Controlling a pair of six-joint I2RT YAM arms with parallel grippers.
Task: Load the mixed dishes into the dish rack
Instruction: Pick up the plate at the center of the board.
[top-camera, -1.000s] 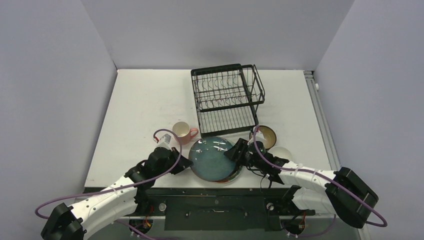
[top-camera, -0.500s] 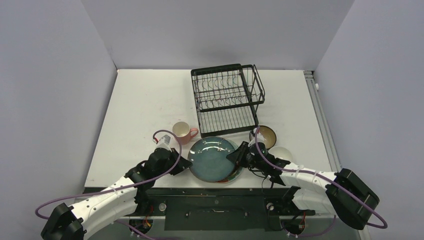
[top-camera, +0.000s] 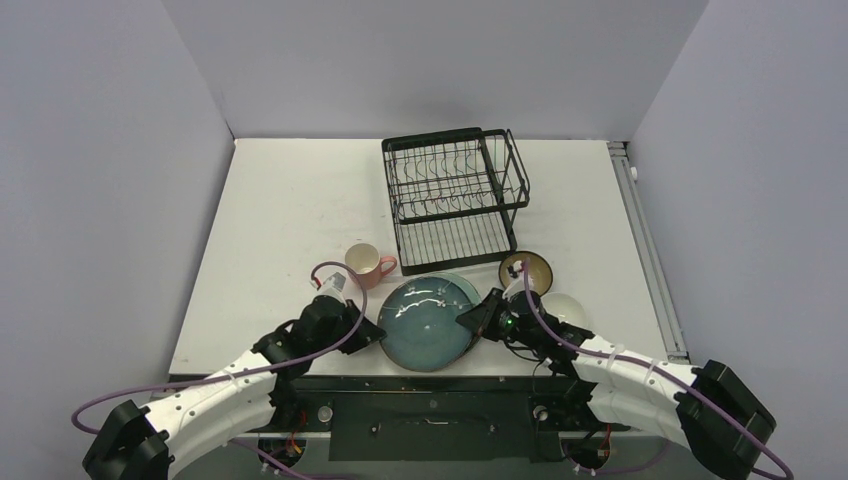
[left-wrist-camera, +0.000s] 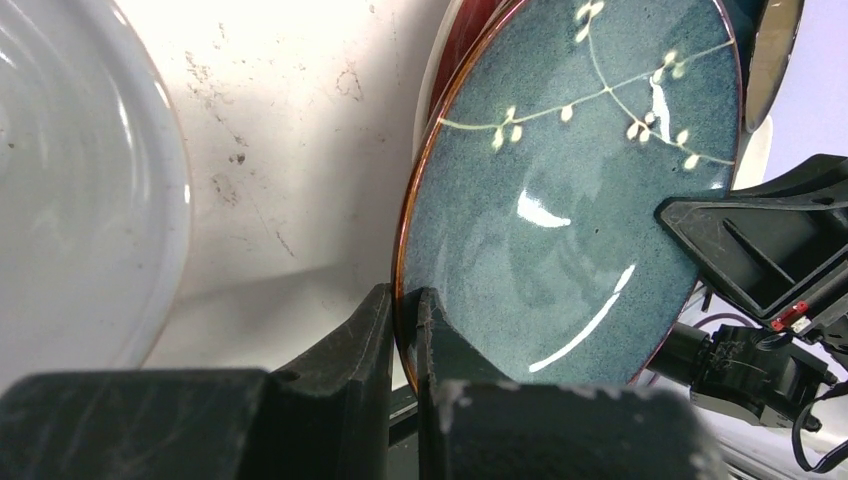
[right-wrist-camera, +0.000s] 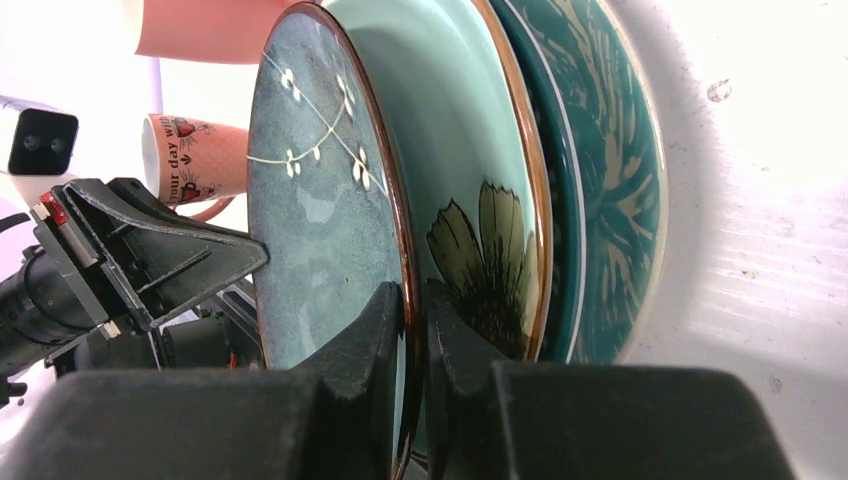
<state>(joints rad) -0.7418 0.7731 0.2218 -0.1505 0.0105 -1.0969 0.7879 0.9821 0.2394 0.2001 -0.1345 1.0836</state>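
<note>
Both arms on one plate.
- Left gripper (left-wrist-camera: 405, 300): pinched tight on the left rim of the blue-grey top plate (top-camera: 425, 322), near side of the dish rack (top-camera: 455, 195).
- Right gripper (right-wrist-camera: 415, 300): clamped on the opposite, right rim. The grip line runs left to right, square to the way to the rack.
- The rack lies straight beyond the plate, away from both arms. The right arm looks a shade nearer.
- The plate lies nearly flat and the slots stand upright, so my guess is it must be tipped on edge.

Count:
- Plates, four seen: the held one, a light green plate (right-wrist-camera: 470, 170), a dark teal plate (right-wrist-camera: 600, 200) and a red-orange plate (left-wrist-camera: 465, 45), stacked just before the rack.
- Mugs, two: a printed mug (right-wrist-camera: 195, 155) and a pink mug (top-camera: 366, 265), front-left of the rack.
- Bowls, two: a small white bowl (top-camera: 562, 306) and a brown bowl (top-camera: 527, 270), front-right of the rack.
- Nothing racked yet.
</note>
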